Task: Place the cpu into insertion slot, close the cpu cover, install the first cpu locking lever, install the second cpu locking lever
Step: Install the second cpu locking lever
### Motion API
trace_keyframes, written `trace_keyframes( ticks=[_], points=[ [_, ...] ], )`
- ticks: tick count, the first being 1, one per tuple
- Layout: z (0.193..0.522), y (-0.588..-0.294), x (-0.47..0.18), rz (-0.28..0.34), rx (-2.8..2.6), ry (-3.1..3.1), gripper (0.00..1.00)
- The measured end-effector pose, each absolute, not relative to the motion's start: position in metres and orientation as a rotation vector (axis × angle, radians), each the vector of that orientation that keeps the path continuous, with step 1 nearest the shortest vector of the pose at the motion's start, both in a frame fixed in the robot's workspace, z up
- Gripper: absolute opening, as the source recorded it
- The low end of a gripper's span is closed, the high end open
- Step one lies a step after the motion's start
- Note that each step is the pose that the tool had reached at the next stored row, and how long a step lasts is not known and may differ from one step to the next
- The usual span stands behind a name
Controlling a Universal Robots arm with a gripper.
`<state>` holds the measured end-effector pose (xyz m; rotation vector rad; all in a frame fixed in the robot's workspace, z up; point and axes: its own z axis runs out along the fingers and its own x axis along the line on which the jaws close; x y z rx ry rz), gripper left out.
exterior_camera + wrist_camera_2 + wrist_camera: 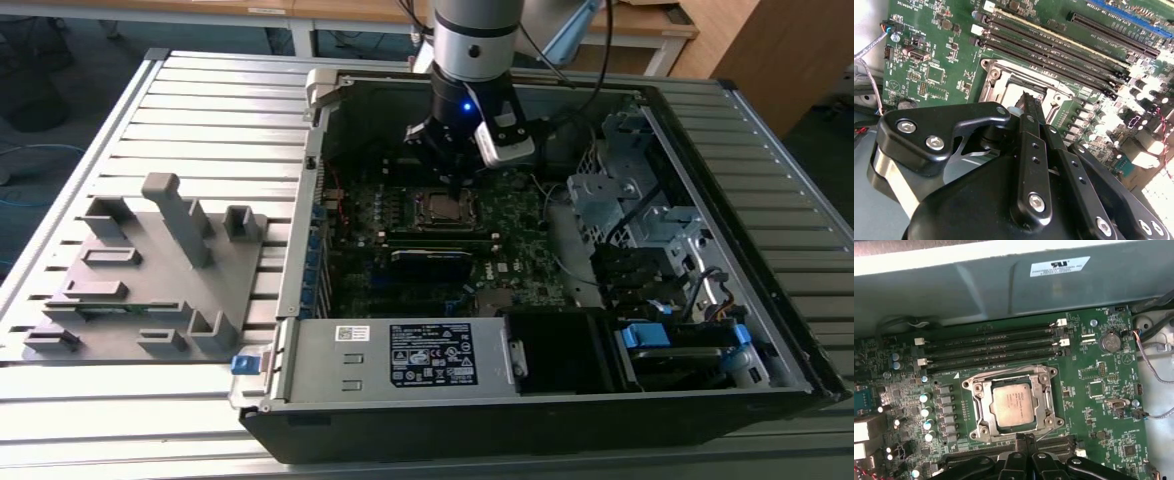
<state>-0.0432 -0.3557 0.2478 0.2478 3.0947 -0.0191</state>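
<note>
A white sticker point(1059, 266) with small dark print sits on a wall of the open computer case point(534, 425). Inside, the cpu point(1013, 404) lies in the insertion slot point(974, 390), the cpu cover point(1040, 395) framing it. The clenched, empty end effector point(1026, 438) hovers just beside.

There was one cpu point(1012, 405), one insertion slot point(974, 390) and one gripper point(1026, 437) — plus four long black memory strips point(989, 347), one round coin battery point(1110, 341), one open computer case point(534, 435) and one grey fixture point(134, 290).

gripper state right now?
Gripper: closed, holding nothing visible, tips at the edge of the cpu cover.
</note>
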Motion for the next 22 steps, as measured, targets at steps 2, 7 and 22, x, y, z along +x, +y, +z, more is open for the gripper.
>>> trace_keyframes(
  ticks=[2, 7, 22],
  points=[
    [0.248, -0.357, -0.043, -0.019, 0.248, 3.095, 0.10],
    [0.248, -0.358, -0.043, -0.019, 0.248, 3.095, 0.10],
    [0.247, -0.369, -0.043, -0.019, 0.248, 3.094, 0.10]
  ],
)
